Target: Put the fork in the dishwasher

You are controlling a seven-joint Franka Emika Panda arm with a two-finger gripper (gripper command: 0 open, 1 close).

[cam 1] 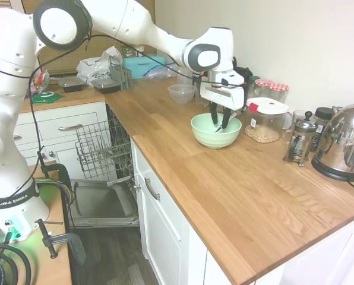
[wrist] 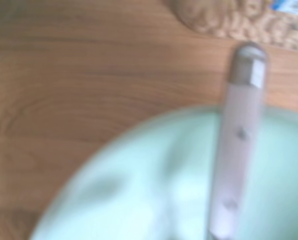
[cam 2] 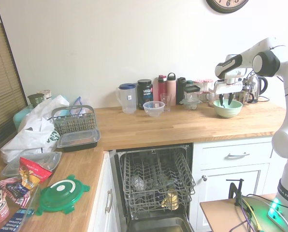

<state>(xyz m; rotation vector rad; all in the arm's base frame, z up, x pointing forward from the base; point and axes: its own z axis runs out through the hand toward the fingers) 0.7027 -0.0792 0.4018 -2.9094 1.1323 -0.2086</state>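
The fork leans in the pale green bowl on the wooden counter, its handle resting on the rim; the wrist view shows the handle close up and blurred. In the first exterior view only a thin silver bit of the fork shows between the fingers. My gripper reaches down into the bowl, open, with one finger on each side of the fork handle. In the second exterior view the gripper hangs just over the bowl's rim. The dishwasher is open under the counter, its wire rack pulled out over the dropped door.
A jar with a red-and-white lid, a French press and a kettle stand close behind the bowl. A clear bowl, bottles and a jug line the wall. Bags and containers crowd the far counter.
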